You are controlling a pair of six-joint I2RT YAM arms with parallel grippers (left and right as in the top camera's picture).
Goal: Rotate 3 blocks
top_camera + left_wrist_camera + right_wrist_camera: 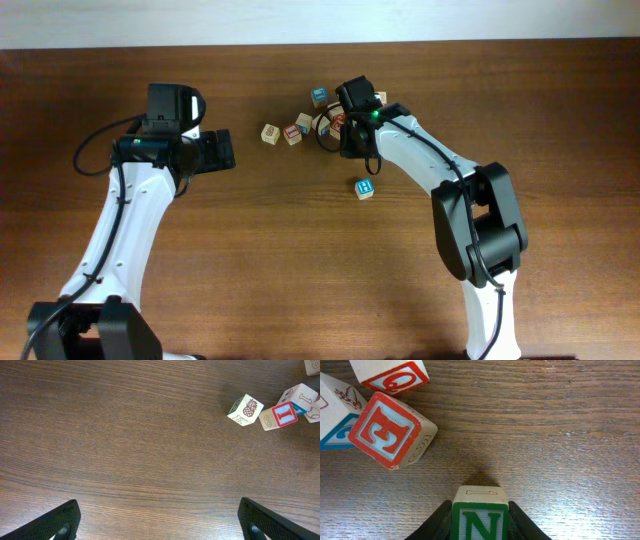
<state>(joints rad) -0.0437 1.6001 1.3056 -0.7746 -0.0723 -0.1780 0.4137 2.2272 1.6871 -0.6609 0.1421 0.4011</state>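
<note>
In the right wrist view the green "N" block (pixel 480 516) sits between the fingers of my right gripper (pixel 480 506), which press on both its sides; its pale top faces forward. Overhead, that gripper (pixel 349 128) is at the block cluster at the table's back middle. The blue "H" block (pixel 365 187) lies alone, nearer the front. A pale block with a red "I" face (pixel 281 415) lies tilted beside a pineapple block (pixel 245 409). My left gripper (pixel 159 510) stands wide open over bare wood, left of the cluster (pixel 224 150).
Close ahead of the right gripper lie a red "E" block (pixel 390 430), a red "Q" block (pixel 390 374) and a blue-faced block (pixel 334 416). More lettered cubes (pixel 318 97) crowd the cluster. The table is dark wood.
</note>
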